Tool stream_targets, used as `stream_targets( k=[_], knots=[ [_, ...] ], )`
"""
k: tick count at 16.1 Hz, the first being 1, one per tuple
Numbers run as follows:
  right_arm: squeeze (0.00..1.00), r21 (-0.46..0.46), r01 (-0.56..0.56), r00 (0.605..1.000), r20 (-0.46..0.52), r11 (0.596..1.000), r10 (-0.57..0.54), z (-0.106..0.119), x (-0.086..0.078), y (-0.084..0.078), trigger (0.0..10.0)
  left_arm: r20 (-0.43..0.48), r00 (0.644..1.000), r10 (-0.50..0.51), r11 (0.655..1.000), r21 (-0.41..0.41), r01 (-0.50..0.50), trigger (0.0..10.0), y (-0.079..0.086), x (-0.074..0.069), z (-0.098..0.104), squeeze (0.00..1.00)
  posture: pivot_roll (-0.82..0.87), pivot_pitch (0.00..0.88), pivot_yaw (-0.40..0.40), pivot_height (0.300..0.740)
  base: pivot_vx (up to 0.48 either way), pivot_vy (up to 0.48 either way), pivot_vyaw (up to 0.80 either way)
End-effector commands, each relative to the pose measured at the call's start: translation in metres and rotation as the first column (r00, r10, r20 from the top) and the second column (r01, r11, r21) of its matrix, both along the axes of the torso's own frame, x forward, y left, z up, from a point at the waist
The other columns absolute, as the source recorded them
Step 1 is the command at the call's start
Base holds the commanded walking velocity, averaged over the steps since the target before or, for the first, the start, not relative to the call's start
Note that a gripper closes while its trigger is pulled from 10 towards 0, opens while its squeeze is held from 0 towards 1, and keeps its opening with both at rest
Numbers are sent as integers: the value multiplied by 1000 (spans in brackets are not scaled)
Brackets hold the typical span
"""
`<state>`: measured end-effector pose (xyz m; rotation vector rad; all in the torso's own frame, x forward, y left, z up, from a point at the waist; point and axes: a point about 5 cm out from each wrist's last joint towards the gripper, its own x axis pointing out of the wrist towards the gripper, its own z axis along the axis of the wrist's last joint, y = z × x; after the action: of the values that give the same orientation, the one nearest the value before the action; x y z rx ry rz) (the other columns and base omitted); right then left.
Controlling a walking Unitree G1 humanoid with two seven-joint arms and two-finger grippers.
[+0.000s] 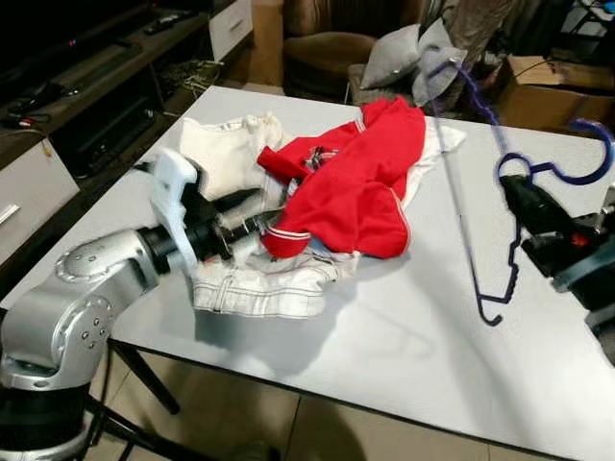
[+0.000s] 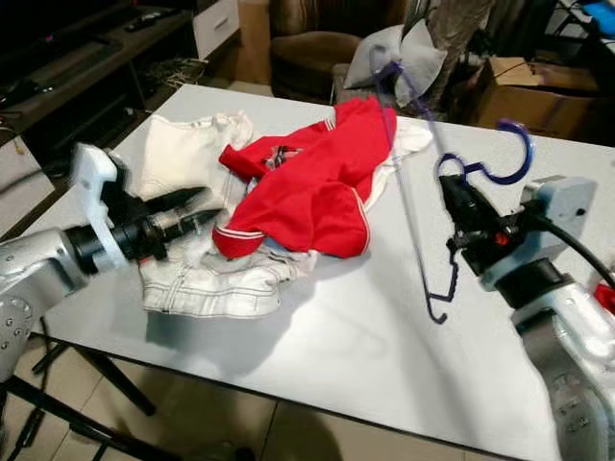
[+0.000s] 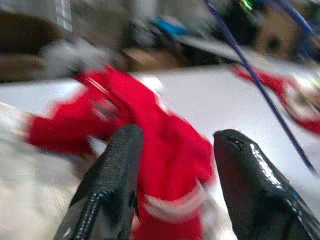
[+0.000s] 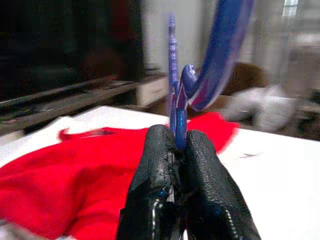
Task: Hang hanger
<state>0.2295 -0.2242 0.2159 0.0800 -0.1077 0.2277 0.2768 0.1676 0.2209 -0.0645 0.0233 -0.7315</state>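
Above the tabletop (image 1: 404, 327), right end effector (image 2: 459, 219) is clenched on the hanger (image 2: 423, 202) neck; its long axis runs toward 11 o'clock. Left end effector (image 1: 252, 213), fingers spread, sits at the red shirt (image 1: 356, 182), lying toward 9 o'clock from the hanger.

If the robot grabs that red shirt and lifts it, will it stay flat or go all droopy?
Probably droopy: the red shirt lies crumpled in soft folds over white clothes. It looks light, being thin cloth. It may drag those clothes along, since they are tangled where the open left gripper reaches.
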Motion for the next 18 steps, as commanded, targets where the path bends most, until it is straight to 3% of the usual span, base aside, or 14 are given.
stream_targets(
  k=[1,2,3,4,5,6,7,9,11,13,15,18],
  knots=[
    [0,-8,71,997,15,997,-71,8,-1,12,10000,104,979,177,984,-47,-173,10000,1,10,23,255,44,30,-6,740,0,0,0],
    [0,2,73,997,17,997,-73,8,-1,14,10000,140,970,199,979,-75,-190,10000,-2,12,28,51,46,33,-4,740,0,0,0],
    [0,-29,44,999,-3,999,-44,0,-4,20,10000,172,955,242,966,-136,-221,10000,-15,13,34,0,43,15,4,740,0,0,0],
    [0,-31,102,994,-24,994,-102,-6,-6,20,10000,183,955,235,970,-106,-219,10000,-28,12,31,0,38,0,12,740,0,0,0],
    [0,31,128,991,-54,991,-126,-9,-9,24,10000,190,960,206,978,-28,-204,10000,-37,9,21,0,33,0,14,740,0,0,0],
    [0,31,128,991,-54,991,-126,-9,-9,24,10000,190,960,206,978,-28,-204,10000,-37,9,21,0,33,0,14,740,0,0,0],
    [0,27,122,988,-95,992,-119,-15,-11,36,10000,147,969,200,978,20,-205,10000,-45,9,2,0,31,11,-6,740,0,0,0],
    [0,-6,106,987,-125,994,-106,-20,-11,50,10000,65,956,287,958,-7,-288,10000,-44,12,-19,0,24,27,6,740,0,-428,0],
    [0,-11,138,979,-150,990,-138,-31,-14,48,10000,57,942,329,941,60,-333,10000,-42,6,-39,0,35,10,16,740,0,-428,0],
    [0,1,170,970,-174,985,-167,-38,-13,52,10000,61,941,332,934,120,-337,10000,-39,2,-49,0,43,5,15,740,0,-428,-291],
    [0,-2,197,965,-175,980,-194,-40,-6,56,10000,76,932,355,926,109,-362,10000,-36,7,-47,0,39,17,5,740,0,-428,-706],
    [0,-14,215,964,-157,977,-214,-39,-9,54,10000,82,932,354,927,105,-361,10000,-39,6,-49,0,28,8,5,740,0,-426,-208]
  ],
)
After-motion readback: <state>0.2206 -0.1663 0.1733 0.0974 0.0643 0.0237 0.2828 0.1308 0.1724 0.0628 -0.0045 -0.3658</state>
